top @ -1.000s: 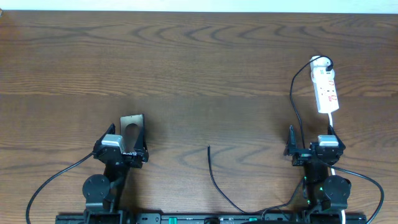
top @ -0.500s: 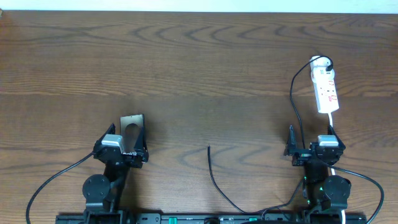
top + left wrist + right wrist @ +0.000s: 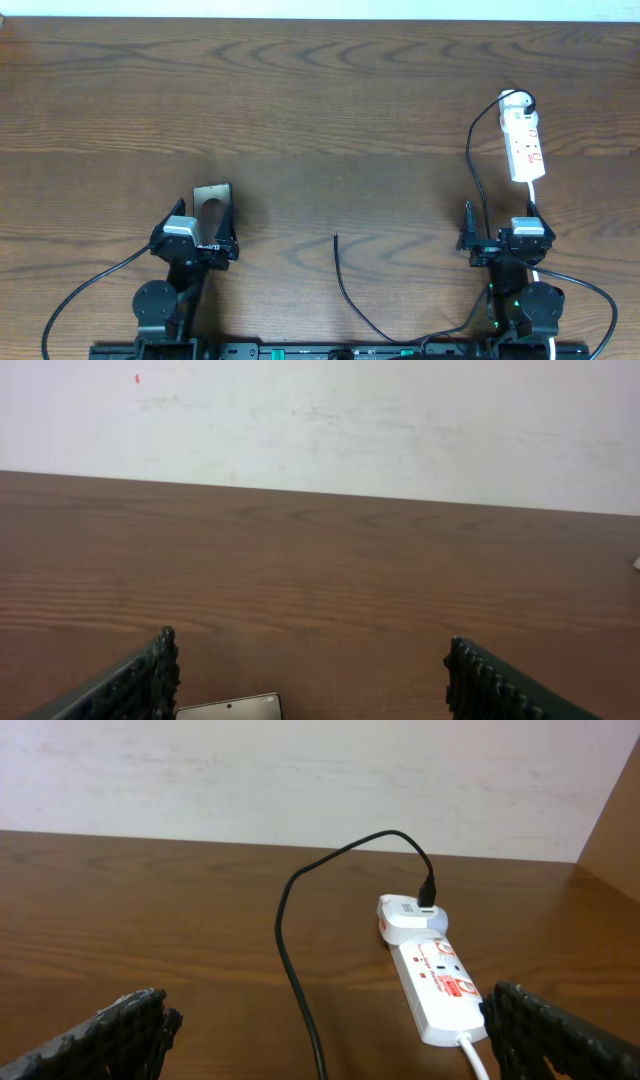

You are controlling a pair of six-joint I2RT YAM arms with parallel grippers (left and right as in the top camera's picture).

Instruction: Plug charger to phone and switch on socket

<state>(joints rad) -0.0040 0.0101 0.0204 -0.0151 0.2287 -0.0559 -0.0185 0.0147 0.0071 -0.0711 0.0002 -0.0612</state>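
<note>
The phone lies on the table just ahead of my left gripper. Only its far end shows in the left wrist view, low between the wide-open, empty fingers. The white socket strip lies at the far right with a white plug at its far end. The black charger cable runs from that plug past my right gripper, and its tip lies free at the table's middle front. In the right wrist view the cable and socket lie ahead of the open, empty fingers.
A white cord leaves the socket's near end toward the right arm. The robots' thicker black cables loop at the front edge. A pale wall stands behind the table's far edge.
</note>
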